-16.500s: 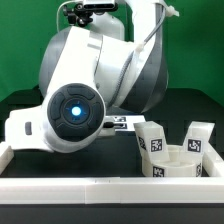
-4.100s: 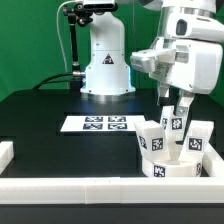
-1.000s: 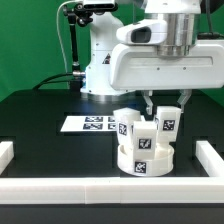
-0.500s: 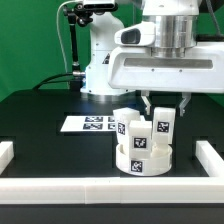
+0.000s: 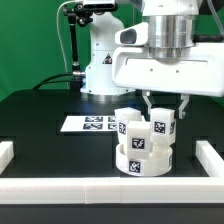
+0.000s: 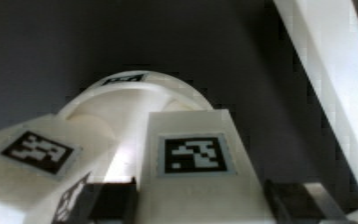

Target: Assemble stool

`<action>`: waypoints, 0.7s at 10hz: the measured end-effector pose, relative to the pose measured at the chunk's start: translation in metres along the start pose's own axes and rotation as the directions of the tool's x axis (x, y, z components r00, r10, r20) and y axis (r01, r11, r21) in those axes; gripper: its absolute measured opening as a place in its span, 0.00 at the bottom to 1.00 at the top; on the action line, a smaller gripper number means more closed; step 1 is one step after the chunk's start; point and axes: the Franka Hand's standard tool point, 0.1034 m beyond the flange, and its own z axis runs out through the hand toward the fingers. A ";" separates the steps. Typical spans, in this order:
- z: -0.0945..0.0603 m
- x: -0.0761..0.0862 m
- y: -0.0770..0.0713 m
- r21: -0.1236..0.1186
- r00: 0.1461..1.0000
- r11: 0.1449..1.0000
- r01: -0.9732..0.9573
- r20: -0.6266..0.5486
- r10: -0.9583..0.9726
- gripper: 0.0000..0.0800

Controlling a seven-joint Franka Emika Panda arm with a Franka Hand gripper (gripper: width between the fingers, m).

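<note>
Stool parts stand together on the black table, near the front rail. The round seat sits flat, and three short legs stand up on top of it. One leg is right under the gripper, with a finger on each side of it. The fingers are part way closed around this leg and seem to hold it (the wrist view shows dark finger tips at both sides of the tagged leg). Two more legs stand just beside it, toward the exterior view's left.

The marker board lies flat behind the stool, near the robot base. Side rails close in the table at both ends.

Half a second ago the stool looked almost the same; the seat and legs have barely shifted. Four seconds ago the whole set stood far to the exterior view's right, by the side rail. Now it is in the middle, between the two side rails.
</note>
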 end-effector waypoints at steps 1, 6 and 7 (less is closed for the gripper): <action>0.000 0.000 -0.001 0.001 0.999 0.999 -0.034 -0.002 0.034 0.43; 0.000 0.002 0.000 0.033 0.902 0.902 -0.431 0.045 0.430 0.43; 0.000 0.003 -0.001 0.039 0.871 0.871 -0.490 0.055 0.488 0.43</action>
